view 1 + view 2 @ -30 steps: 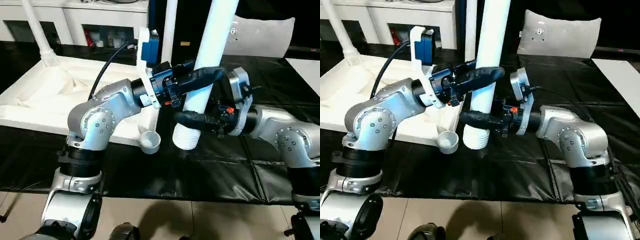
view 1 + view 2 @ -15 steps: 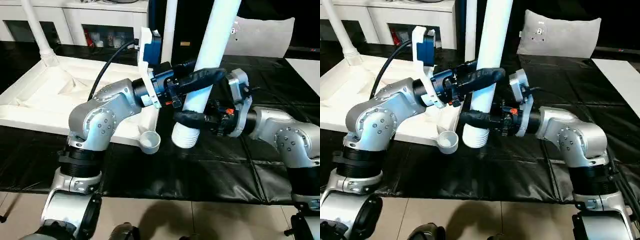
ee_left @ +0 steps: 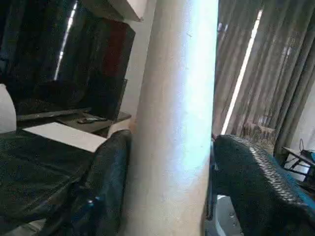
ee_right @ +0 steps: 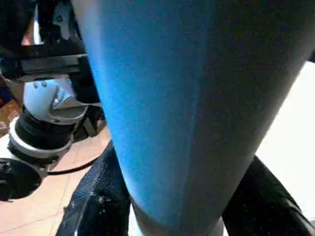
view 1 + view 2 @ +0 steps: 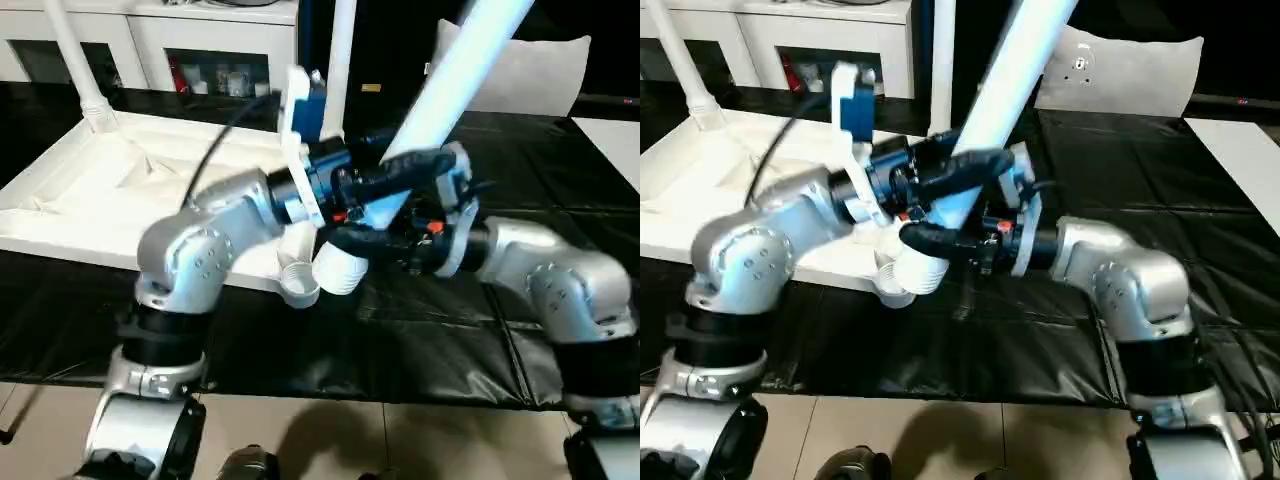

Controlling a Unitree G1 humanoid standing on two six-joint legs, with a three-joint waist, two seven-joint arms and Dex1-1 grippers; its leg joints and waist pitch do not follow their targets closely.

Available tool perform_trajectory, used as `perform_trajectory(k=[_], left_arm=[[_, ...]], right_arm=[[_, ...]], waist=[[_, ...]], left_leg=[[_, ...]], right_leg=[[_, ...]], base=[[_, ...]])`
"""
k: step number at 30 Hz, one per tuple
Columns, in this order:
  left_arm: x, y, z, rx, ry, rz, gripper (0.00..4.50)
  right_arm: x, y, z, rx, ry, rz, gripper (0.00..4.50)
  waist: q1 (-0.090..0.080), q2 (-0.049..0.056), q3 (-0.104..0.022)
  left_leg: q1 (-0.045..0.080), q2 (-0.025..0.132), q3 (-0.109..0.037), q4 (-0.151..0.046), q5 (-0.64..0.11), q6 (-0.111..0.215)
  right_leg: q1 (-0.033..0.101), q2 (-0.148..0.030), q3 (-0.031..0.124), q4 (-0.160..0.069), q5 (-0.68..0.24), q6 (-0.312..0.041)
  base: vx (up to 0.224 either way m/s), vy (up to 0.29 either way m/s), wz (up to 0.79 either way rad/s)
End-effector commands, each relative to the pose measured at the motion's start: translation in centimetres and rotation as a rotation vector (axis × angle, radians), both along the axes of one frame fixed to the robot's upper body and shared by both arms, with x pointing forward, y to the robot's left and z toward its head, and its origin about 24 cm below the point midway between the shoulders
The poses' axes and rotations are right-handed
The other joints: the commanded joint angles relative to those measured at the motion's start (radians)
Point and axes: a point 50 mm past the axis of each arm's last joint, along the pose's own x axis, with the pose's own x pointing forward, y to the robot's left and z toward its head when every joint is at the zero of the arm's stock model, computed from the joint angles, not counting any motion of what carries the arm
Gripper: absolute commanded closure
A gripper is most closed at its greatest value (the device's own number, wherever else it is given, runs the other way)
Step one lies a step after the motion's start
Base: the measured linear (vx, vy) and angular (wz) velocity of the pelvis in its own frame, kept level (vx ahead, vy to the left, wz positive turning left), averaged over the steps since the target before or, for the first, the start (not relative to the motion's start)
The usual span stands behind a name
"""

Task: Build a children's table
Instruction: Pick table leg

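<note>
- Table top [image 5: 90,190], white and ribbed side up, lies on the black-covered desk [image 5: 420,340] to the robot's left; two legs [image 5: 80,70] already stand in its far corner sockets.
- A third white leg [image 5: 440,90] is held tilted, its wide end just beside the near corner socket [image 5: 298,283].
- Left gripper [image 5: 415,170] has its fingers set either side of the leg higher up, as the left wrist view shows; the grip looks loose.
- Right gripper [image 5: 355,240] has its fingers clasped round the leg near the wide end.
- Step in hand, I judge: bringing the leg's end over the socket.
- Next move calls for standing the leg upright, centring its end on the socket, then pressing it down.
</note>
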Motion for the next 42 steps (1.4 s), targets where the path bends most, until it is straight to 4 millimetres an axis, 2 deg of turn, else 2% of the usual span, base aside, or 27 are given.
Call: perform_trajectory(k=[1,3,5,6,8,9,11,12,13,14,15,16,17,20,21,22,24,26,27,28,29,31,34,38,39,41,42], left_arm=[[-2.4,-2.9,1.3,-0.07,-0.033,-0.211,1.08],[-2.2,-2.8,1.5,-0.092,-0.03,-0.193,0.99],[-1.3,-2.1,2.1,-0.202,0.006,-0.133,0.91],[-0.9,-1.8,2.4,-0.238,0.019,-0.11,0.68],[-0.1,-0.9,2.7,-0.313,0.061,-0.073,0.63],[0.9,0.2,2.8,-0.369,0.097,-0.021,0.62],[1.8,1.5,2.4,-0.343,0.106,0.029,0.62],[1.8,1.6,2.3,-0.334,0.104,0.034,0.62],[2.1,2.2,1.8,-0.272,0.084,0.062,0.62],[2.4,3.1,0.5,-0.128,0.047,0.093,0.62],[2.5,3.3,0.1,-0.084,0.037,0.101,0.62],[2.7,3.8,-0.5,-0.011,0.023,0.112,0.62],[2.7,4.3,-1.3,0.081,-0.007,0.12,0.62],[2.7,5.4,-3.1,0.284,-0.079,0.126,0.62],[2.7,5.9,-3.7,0.351,-0.097,0.123,0.62],[2.7,7.0,-4.8,0.49,-0.139,0.116,0.62],[2.7,7.7,-5.5,0.573,-0.162,0.105,0.62],[2.7,9.8,-6.8,0.744,-0.187,0.07,0.62],[2.7,9.8,-6.8,0.744,-0.187,0.07,0.62],[2.9,10.9,-7.4,0.826,-0.209,0.061,0.96],[3.0,11.5,-7.7,0.858,-0.205,0.053,0.96],[3.1,11.9,-7.9,0.882,-0.199,0.047,0.99],[3.7,13.5,-8.7,1.007,-0.2,0.045,1.27],[4.4,14.6,-9.5,1.113,-0.217,0.061,1.54],[4.5,14.8,-9.6,1.127,-0.217,0.05,1.77],[4.6,15.1,-9.8,1.147,-0.21,0.044,1.86],[4.8,15.3,-10.0,1.174,-0.218,0.035,1.86]], right_arm=[[0.7,-0.2,-1.1,-0.048,0.037,-0.102,2.57],[0.8,-0.2,-1.1,-0.041,0.04,-0.11,2.57],[0.7,-0.3,-0.9,-0.01,0.044,-0.133,2.57],[0.7,-0.4,-0.9,0.003,0.045,-0.14,2.57],[0.7,-0.6,-0.8,0.028,0.044,-0.167,2.57],[0.6,-0.8,-0.8,0.05,0.048,-0.189,2.58],[0.4,-1.1,-1.0,0.059,0.055,-0.217,2.59],[0.3,-1.1,-1.0,0.058,0.055,-0.219,2.59],[0.1,-1.3,-1.3,0.049,0.056,-0.235,2.59],[-0.1,-1.6,-1.8,0.027,0.056,-0.269,2.59],[-0.2,-1.7,-2.0,0.02,0.056,-0.28,2.59],[-0.2,-1.9,-2.2,0.006,0.054,-0.298,2.59],[-0.3,-2.1,-2.5,-0.009,0.051,-0.316,2.6],[-0.3,-2.6,-3.1,-0.039,0.04,-0.379,2.6],[-0.2,-2.9,-3.3,-0.05,0.037,-0.405,2.6],[-0.1,-3.3,-3.7,-0.078,0.028,-0.451,2.6],[-0.1,-3.4,-4.0,-0.095,0.024,-0.47,2.6],[-0.2,-3.7,-4.6,-0.129,0.017,-0.499,2.6],[-0.2,-3.7,-4.6,-0.129,0.017,-0.499,2.6],[-0.3,-3.8,-4.8,-0.146,0.009,-0.509,2.6],[-0.4,-3.7,-4.8,-0.151,0.004,-0.504,2.6],[-0.4,-3.7,-4.8,-0.153,-0.001,-0.497,2.6],[-0.6,-3.7,-4.9,-0.158,-0.018,-0.475,2.6],[-0.7,-3.6,-5.0,-0.151,-0.011,-0.451,2.6],[-0.8,-3.5,-5.0,-0.15,-0.01,-0.442,2.6],[-0.9,-3.5,-5.0,-0.151,-0.01,-0.433,2.6],[-0.9,-3.5,-5.1,-0.151,-0.01,-0.43,2.6]], waist=[[0.0,-0.01,-0.085],[0.0,-0.012,-0.085],[0.001,-0.011,-0.084],[-0.001,-0.012,-0.083],[0.001,-0.013,-0.084],[0.003,-0.013,-0.086],[0.005,-0.008,-0.085],[0.003,-0.01,-0.084],[0.0,-0.009,-0.084],[-0.004,-0.009,-0.082],[-0.004,-0.005,-0.081],[-0.008,-0.005,-0.08],[-0.01,-0.001,-0.082],[-0.012,0.002,-0.082],[-0.012,0.006,-0.083],[-0.013,0.007,-0.081],[-0.017,0.007,-0.079],[-0.019,0.008,-0.079],[-0.022,0.008,-0.08],[-0.021,0.01,-0.079],[-0.023,0.008,-0.078],[-0.023,0.01,-0.078],[-0.022,0.007,-0.078],[-0.022,0.005,-0.079],[-0.021,0.006,-0.08],[-0.021,0.006,-0.081],[-0.021,0.004,-0.079]], left_leg=[[0.03,0.066,-0.026,-0.066,-0.174,-0.013],[0.03,0.065,-0.027,-0.067,-0.177,-0.01],[0.029,0.064,-0.027,-0.066,-0.176,-0.008],[0.027,0.063,-0.025,-0.066,-0.174,-0.005],[0.026,0.061,-0.024,-0.064,-0.165,-0.001],[0.026,0.061,-0.026,-0.064,-0.163,0.0],[0.029,0.061,-0.027,-0.065,-0.168,0.0],[0.026,0.061,-0.028,-0.067,-0.167,0.0],[0.03,0.062,-0.03,-0.07,-0.176,-0.003],[0.027,0.061,-0.031,-0.072,-0.174,-0.004],[0.031,0.063,-0.033,-0.077,-0.184,-0.005],[0.032,0.064,-0.033,-0.079,-0.191,-0.012],[0.035,0.065,-0.033,-0.081,-0.196,-0.028],[0.035,0.068,-0.034,-0.083,-0.195,-0.034],[0.039,0.07,-0.034,-0.084,-0.205,-0.04],[0.041,0.069,-0.034,-0.086,-0.223,-0.046],[0.041,0.068,-0.033,-0.088,-0.242,-0.058],[0.04,0.067,-0.033,-0.091,-0.25,-0.062],[0.04,0.067,-0.032,-0.09,-0.253,-0.066],[0.044,0.069,-0.032,-0.089,-0.264,-0.068],[0.041,0.068,-0.033,-0.089,-0.268,-0.066],[0.044,0.07,-0.033,-0.089,-0.279,-0.07],[0.042,0.069,-0.034,-0.09,-0.284,-0.062],[0.044,0.071,-0.032,-0.088,-0.28,-0.059],[0.042,0.072,-0.033,-0.087,-0.272,-0.059],[0.041,0.075,-0.034,-0.088,-0.27,-0.058],[0.041,0.072,-0.032,-0.087,-0.27,-0.051]], right_leg=[[0.042,-0.107,0.051,-0.099,-0.303,-0.155],[0.043,-0.106,0.05,-0.1,-0.305,-0.158],[0.043,-0.105,0.05,-0.1,-0.301,-0.159],[0.044,-0.105,0.05,-0.101,-0.3,-0.161],[0.044,-0.105,0.049,-0.101,-0.291,-0.168],[0.046,-0.107,0.048,-0.1,-0.281,-0.175],[0.043,-0.104,0.048,-0.102,-0.281,-0.169],[0.044,-0.102,0.049,-0.1,-0.277,-0.162],[0.043,-0.102,0.049,-0.1,-0.294,-0.14],[0.045,-0.102,0.049,-0.101,-0.297,-0.135],[0.038,-0.1,0.052,-0.107,-0.327,-0.103],[0.038,-0.099,0.053,-0.104,-0.336,-0.094],[0.036,-0.102,0.054,-0.104,-0.338,-0.087],[0.035,-0.104,0.054,-0.101,-0.297,-0.115],[0.032,-0.104,0.054,-0.096,-0.286,-0.126],[0.03,-0.104,0.054,-0.097,-0.288,-0.133],[0.031,-0.104,0.056,-0.096,-0.295,-0.13],[0.031,-0.104,0.058,-0.096,-0.299,-0.129],[0.031,-0.106,0.058,-0.094,-0.294,-0.133],[0.03,-0.109,0.057,-0.096,-0.3,-0.146],[0.032,-0.11,0.058,-0.1,-0.314,-0.144],[0.03,-0.113,0.058,-0.096,-0.318,-0.154],[0.03,-0.114,0.059,-0.097,-0.323,-0.157],[0.028,-0.116,0.059,-0.097,-0.305,-0.17],[0.032,-0.119,0.06,-0.092,-0.291,-0.176],[0.033,-0.122,0.059,-0.09,-0.283,-0.184],[0.03,-0.118,0.059,-0.096,-0.289,-0.181]], base=[[0.0,0.0,0.0],[0.0,0.0,0.0],[0.0,0.0,0.0],[0.0,0.0,0.0],[0.0,0.0,0.0],[0.0,0.0,0.0],[0.0,0.0,0.0],[0.0,0.0,0.0],[0.0,0.0,0.0],[0.0,0.0,0.0],[0.0,0.0,0.0],[0.0,0.0,0.0],[0.0,0.0,0.0],[0.0,0.0,0.0],[0.0,0.0,0.0],[0.0,0.0,0.0],[0.0,0.0,0.0],[0.0,0.0,0.0],[0.0,0.0,0.0],[0.0,0.0,0.0],[0.0,0.0,0.0],[0.0,0.0,0.0],[0.0,0.0,0.0],[0.0,0.0,0.0],[0.0,0.0,0.0],[0.0,0.0,0.0],[0.0,0.0,0.0]])
